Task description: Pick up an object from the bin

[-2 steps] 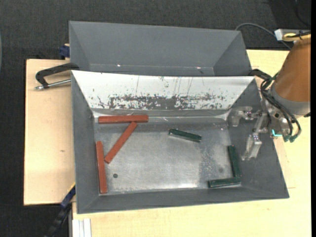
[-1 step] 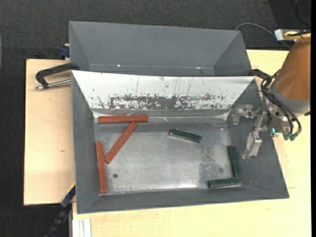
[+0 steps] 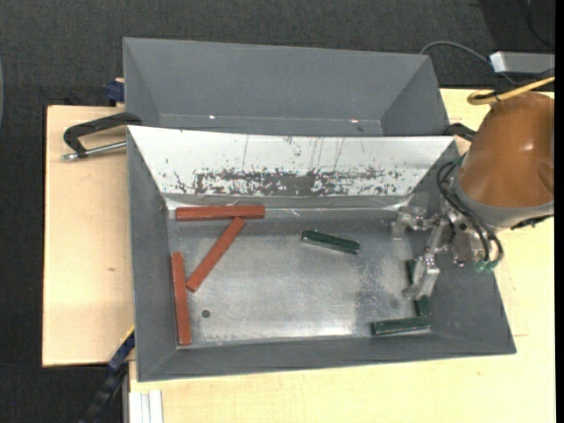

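Observation:
My gripper (image 3: 422, 291) is low in the bin's right side, near the front right corner. Just below it a dark green bar (image 3: 399, 327) lies flat along the front wall, its right end under the gripper's tip. A small dark green bit shows at the tip; whether it is part of a bar I cannot tell. A second dark green bar (image 3: 330, 241) lies further left, near the middle of the back of the floor.
Three red-brown sticks lie at the left: one (image 3: 219, 211) along the back wall, one (image 3: 214, 253) leaning diagonally, one (image 3: 181, 298) along the left wall. The arm with its orange cover and cables comes in over the right rim.

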Robot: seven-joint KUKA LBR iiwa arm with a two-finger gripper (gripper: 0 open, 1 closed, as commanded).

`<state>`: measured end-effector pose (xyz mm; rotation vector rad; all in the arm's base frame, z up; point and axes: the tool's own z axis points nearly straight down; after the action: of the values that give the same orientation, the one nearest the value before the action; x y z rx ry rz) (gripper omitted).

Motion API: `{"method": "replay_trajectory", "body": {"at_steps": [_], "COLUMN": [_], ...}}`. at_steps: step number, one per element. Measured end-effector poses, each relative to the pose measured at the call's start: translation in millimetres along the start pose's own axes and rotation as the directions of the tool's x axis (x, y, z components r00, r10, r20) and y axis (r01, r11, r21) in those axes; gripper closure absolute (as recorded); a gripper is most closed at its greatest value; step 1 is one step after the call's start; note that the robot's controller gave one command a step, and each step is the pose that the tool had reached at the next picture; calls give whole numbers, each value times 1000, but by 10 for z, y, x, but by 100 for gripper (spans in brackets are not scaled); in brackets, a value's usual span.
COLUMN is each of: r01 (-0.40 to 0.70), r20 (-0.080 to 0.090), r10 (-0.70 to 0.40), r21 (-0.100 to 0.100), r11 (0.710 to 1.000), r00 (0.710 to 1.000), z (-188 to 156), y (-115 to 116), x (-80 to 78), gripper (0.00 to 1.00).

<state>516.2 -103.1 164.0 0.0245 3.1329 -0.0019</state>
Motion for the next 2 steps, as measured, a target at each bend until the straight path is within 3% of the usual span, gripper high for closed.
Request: {"method": "replay_trajectory", "body": {"at_steps": [1,2], "r01": [-82,-23], "r20": [-5,0], "r10": [82,23], "r21": [-1,-2], "r11": [997,1000], "r00": [997,1000], "z": [319,603], "y": [430,505], "x": [-204,-665], "gripper": [0,0]}}
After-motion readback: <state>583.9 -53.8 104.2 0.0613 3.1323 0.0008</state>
